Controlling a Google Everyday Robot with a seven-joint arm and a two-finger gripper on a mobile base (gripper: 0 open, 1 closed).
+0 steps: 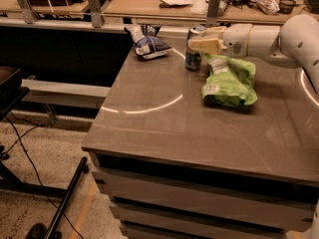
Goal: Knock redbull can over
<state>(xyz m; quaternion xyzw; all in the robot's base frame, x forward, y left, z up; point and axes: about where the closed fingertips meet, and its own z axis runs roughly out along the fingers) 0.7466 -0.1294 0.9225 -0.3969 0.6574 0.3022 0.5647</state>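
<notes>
The redbull can stands upright at the far side of the grey table, blue and silver with a silver top. My gripper comes in from the right on a white arm and sits against the can's upper right side, its cream fingers around the top part of the can. The can's right edge is partly hidden by the fingers.
A bright green snack bag lies just right of the can, under the arm. A dark blue-and-white snack bag lies left of the can at the table's back edge. A cluttered desk stands behind.
</notes>
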